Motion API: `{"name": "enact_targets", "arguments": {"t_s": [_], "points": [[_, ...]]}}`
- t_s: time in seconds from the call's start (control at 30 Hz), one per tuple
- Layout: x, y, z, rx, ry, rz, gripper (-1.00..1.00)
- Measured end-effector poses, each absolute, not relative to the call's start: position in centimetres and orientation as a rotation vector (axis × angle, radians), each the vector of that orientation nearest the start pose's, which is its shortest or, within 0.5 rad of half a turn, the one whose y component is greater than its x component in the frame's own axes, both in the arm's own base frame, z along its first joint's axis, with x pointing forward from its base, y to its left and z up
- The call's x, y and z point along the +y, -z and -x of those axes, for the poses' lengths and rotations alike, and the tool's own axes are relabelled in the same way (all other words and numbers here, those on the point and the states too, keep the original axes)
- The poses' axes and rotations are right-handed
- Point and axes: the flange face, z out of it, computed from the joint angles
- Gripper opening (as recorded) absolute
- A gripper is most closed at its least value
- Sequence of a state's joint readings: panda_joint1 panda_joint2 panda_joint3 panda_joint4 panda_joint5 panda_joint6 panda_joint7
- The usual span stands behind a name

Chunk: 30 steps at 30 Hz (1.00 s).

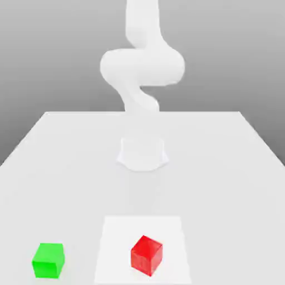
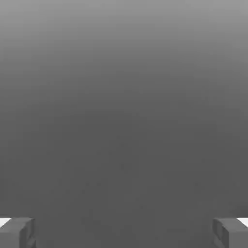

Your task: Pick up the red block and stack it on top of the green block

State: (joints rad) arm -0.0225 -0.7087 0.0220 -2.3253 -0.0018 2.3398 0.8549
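At the lower centre of the exterior view's frame, the red block (image 1: 147,256) rests on a white square (image 1: 117,239) that lies on the pale bench (image 1: 72,189). The cube is turned so that one corner faces the front of the scene, and bare white shows around it. Toward the lower left corner of the frame sits the green block (image 1: 48,260), on the bench itself, outside the white square and well apart from the red block. Both cubes have plain faces, with no lettering or label to read. The white arm (image 1: 142,67) rises from its base (image 1: 142,155) near the middle of the frame and runs up past the top edge, against a grey background.

In the hand view, the claw (image 2: 124,233) has its two fingers spread wide apart at the lower corners of the frame, with nothing between them but plain grey. No writing can be read on them.
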Motion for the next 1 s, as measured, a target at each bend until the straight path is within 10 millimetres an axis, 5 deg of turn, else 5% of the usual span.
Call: {"name": "enact_targets", "arguments": {"t_s": [0.2, 0.4, 0.57, 0.73, 0.93, 0.97, 1.0], "points": [[0.5, -55.6, -44.6, 1.342, 0.715, 2.504, 0.00], [0.4, -43.7, -47.8, 1.555, 0.484, 2.519, 0.00], [0.4, -33.6, -48.0, 1.728, 0.282, 2.508, 0.00], [0.8, -24.0, -46.1, 1.896, 0.071, 2.477, 0.00], [0.9, -15.8, -45.2, 1.951, 0.001, 2.461, 0.00], [0.9, -14.9, -45.2, 1.951, 0.000, 2.462, -1.00], [0.9, -14.9, -45.2, 1.951, 0.000, 2.462, -1.00]]}}
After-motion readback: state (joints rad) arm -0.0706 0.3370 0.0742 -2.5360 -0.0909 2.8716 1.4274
